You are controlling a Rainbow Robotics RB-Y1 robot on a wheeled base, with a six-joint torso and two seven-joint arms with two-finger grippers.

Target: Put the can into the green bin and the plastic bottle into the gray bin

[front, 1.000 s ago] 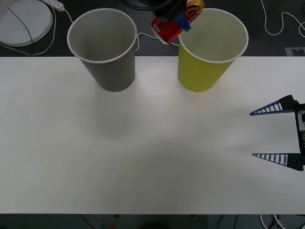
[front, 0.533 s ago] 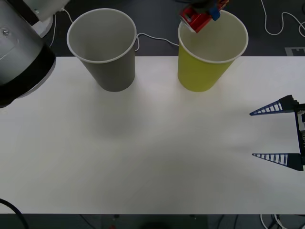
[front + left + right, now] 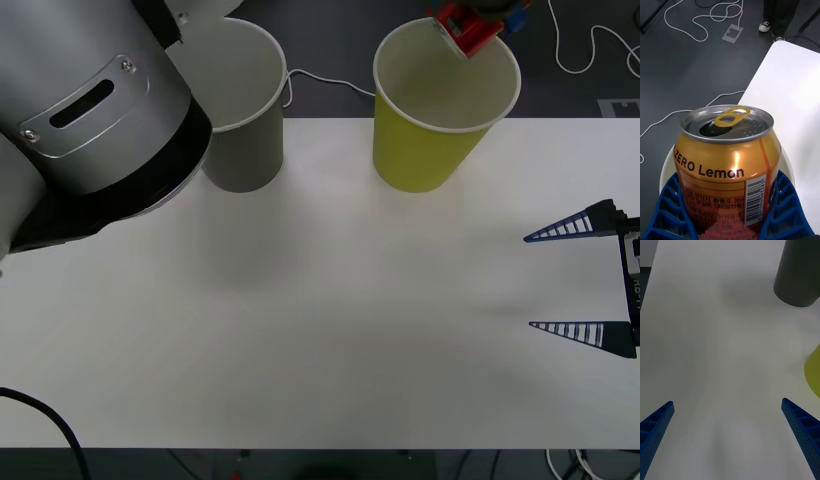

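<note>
The can [image 3: 728, 165] sits clamped in the left gripper [image 3: 728, 213] over the far rim of the green bin [image 3: 425, 150], gray bin [image 3: 245, 150] beside it, right gripper [image 3: 580, 280] spread wide over the white table [image 3: 320, 330] near its right edge.

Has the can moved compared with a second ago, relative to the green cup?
Yes. The can, clamped in the left gripper, has shifted to the robot's right, from beside the green bin's left rim to above its far rim.
</note>
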